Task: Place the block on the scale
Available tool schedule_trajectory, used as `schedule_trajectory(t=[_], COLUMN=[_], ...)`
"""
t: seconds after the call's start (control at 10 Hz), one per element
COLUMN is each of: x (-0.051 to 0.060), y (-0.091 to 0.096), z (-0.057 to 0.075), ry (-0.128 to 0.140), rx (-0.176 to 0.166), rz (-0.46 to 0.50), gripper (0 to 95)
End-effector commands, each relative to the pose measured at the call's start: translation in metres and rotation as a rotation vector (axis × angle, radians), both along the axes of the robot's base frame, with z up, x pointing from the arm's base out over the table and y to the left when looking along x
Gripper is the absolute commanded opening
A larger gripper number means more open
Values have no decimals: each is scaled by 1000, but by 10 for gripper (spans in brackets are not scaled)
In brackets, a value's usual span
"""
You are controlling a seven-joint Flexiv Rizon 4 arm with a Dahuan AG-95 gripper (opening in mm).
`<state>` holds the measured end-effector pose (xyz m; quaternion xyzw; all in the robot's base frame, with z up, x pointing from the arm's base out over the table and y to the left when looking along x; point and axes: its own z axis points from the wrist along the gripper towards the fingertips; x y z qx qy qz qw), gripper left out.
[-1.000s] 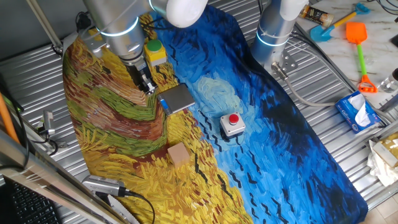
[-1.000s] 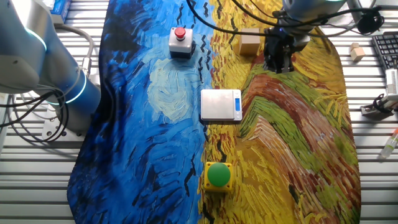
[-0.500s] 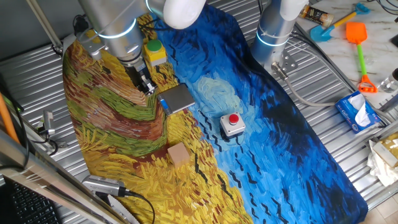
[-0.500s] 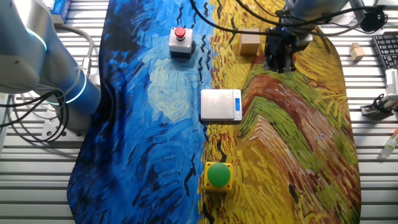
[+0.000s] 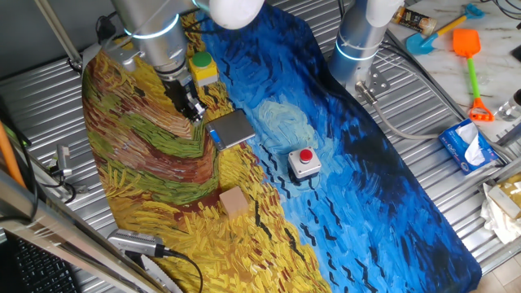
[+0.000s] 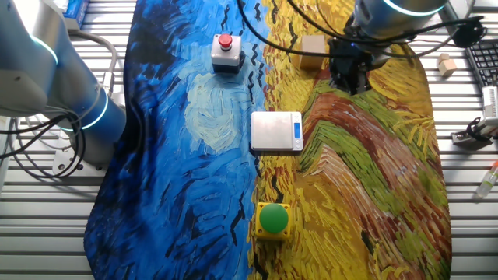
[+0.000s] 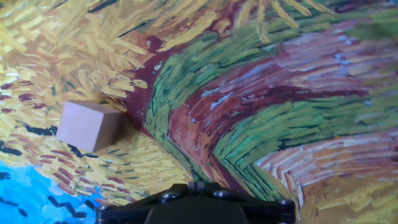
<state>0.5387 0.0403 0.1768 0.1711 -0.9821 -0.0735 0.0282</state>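
Hand view first: the camera looks down on a painted cloth [image 7: 261, 93] of yellow, green and brown swirls, with the block [image 7: 89, 126], a plain light-tan wooden cube, resting on it toward the left. A dark piece of the end effector's body fills the bottom edge; its fingertips are out of sight there.

One fixed view shows the arm reaching down from the top left, its end effector [image 5: 193, 110] hanging above the cloth with nothing between the fingers. The fingers are together. Just beside it lies the scale [image 5: 230, 130], a thin grey square plate with a blue tab on one edge. A yellow box with a green button [image 5: 202, 67] sits behind the arm. A grey box with a red button [image 5: 304, 162] stands on the blue part of the cloth. The block [image 5: 233, 201] lies on the table well apart from the scale, nearer the front edge.
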Motion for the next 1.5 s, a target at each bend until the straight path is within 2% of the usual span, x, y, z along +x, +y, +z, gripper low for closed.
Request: schedule_trajectory(t=[0.1, 0.3, 0.4, 0.5, 0.6, 0.9, 1.1, 1.2, 1.3, 1.4, 1.5], x=[-2, 0, 3, 5, 5, 7, 6, 6, 4, 3, 3], y=[0, 5, 16, 31, 35, 92, 125, 135, 149, 158, 161], z=[1, 4, 9, 14, 15, 13, 6, 3, -1, -5, -9], ry=[-7, -3, 6, 16, 22, 24, 18, 19, 23, 20, 21], rx=[-1, -3, -10, -4, -5, -17, -22, -19, -18, -18, -15], rz=[-9, -22, -47, -53, -55, -151, -196, -203, -215, -213, -198], gripper=[0, 0, 0, 190, 190, 190, 190, 190, 380, 380, 570])
